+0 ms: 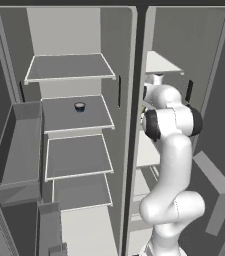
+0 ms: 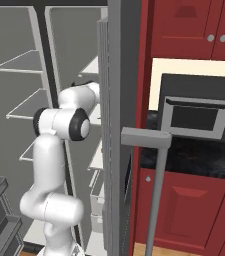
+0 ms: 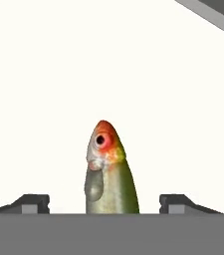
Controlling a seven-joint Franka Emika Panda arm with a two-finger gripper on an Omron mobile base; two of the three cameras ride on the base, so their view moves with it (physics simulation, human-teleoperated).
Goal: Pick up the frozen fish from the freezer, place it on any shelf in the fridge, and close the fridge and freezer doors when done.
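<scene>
The frozen fish (image 3: 108, 174) lies on a white freezer shelf (image 3: 108, 64). It is olive-green with a silvery belly, and its orange-red head and dark eye point away from the hand. My gripper (image 3: 111, 203) straddles its body. One dark fingertip (image 3: 33, 203) stands left of the fish and the other right of it, each with a gap, so the jaws are open. The white arm (image 1: 170, 150) reaches into the narrow freezer (image 1: 160, 64) on the right. The wider fridge (image 1: 76, 115) with grey shelves stands open on the left.
A small dark cup (image 1: 79, 106) sits on the fridge's second shelf. The fridge door (image 1: 19, 145) with bins hangs open at the left and the freezer door (image 1: 219, 150) at the right. A black microwave (image 2: 194, 112) and red cabinets (image 2: 184, 30) lie beyond the freezer door's edge (image 2: 116, 125).
</scene>
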